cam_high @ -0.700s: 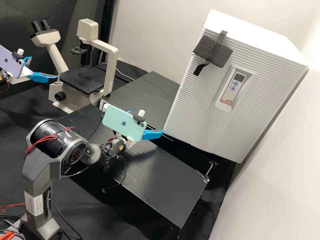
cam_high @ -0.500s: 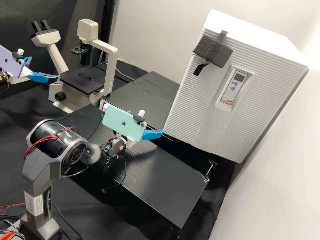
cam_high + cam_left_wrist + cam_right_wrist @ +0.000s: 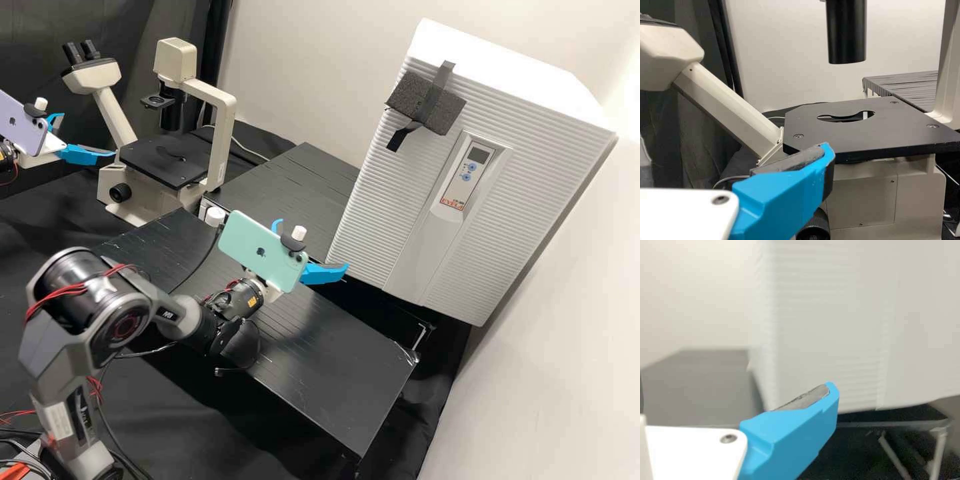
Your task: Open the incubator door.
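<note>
Jaws parted on both my sides, nothing held. Incubator door [image 3: 415, 180] looks closed, near my right jaws; can't tell if touching. Progress: opening not done. Left for me, I judge: catch it, pull, swing it wide.

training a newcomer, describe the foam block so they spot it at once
In the high view, find the large white incubator. The foam block sits near the front's upper left corner. Dark and rough, it is crossed by black tape, unlike the smooth grey control panel below.
</note>
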Available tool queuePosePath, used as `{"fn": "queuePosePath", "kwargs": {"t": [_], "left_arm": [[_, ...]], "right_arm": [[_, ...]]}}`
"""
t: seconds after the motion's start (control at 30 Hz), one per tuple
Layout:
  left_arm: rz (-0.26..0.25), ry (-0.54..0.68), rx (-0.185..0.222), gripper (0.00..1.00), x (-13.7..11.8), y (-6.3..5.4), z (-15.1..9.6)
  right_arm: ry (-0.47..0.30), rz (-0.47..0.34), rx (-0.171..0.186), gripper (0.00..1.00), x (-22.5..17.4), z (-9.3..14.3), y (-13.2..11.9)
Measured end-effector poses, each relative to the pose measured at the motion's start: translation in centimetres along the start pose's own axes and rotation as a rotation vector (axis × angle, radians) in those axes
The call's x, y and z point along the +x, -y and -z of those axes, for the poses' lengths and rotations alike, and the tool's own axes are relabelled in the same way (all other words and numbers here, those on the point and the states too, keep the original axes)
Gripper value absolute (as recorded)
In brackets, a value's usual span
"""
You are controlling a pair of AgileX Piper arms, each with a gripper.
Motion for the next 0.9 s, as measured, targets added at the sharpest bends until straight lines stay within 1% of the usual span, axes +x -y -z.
{"fn": "queuePosePath", "kwargs": {"t": [0.07, 0.2, 0.3, 0.37, 0.63, 0.9], "left_arm": [[0.0, 0.0, 0.0, 1.0, 0.0, 0.0, 0.0], [0.0, 0.0, 0.0, 1.0, 0.0, 0.0, 0.0], [0.0, 0.0, 0.0, 1.0, 0.0, 0.0, 0.0], [0.0, 0.0, 0.0, 1.0, 0.0, 0.0, 0.0], [0.0, 0.0, 0.0, 1.0, 0.0, 0.0, 0.0], [0.0, 0.0, 0.0, 1.0, 0.0, 0.0, 0.0]], "right_arm": [[-0.018, -0.041, 0.013, 1.0, -0.2, 0.4, -1.1], [-0.072, -0.12, 0.007, 1.0, 0.5, 1.8, -3.4], [-0.114, -0.163, 0.005, 1.0, 1.1, 3.0, -4.7], [-0.124, -0.179, 0.001, 1.0, 1.6, 3.6, -5.4], [-0.132, -0.202, 0.004, 1.0, 3.3, 5.4, -7.4], [-0.134, -0.21, 0.0, 1.0, 4.5, 6.5, -8.6]]}}
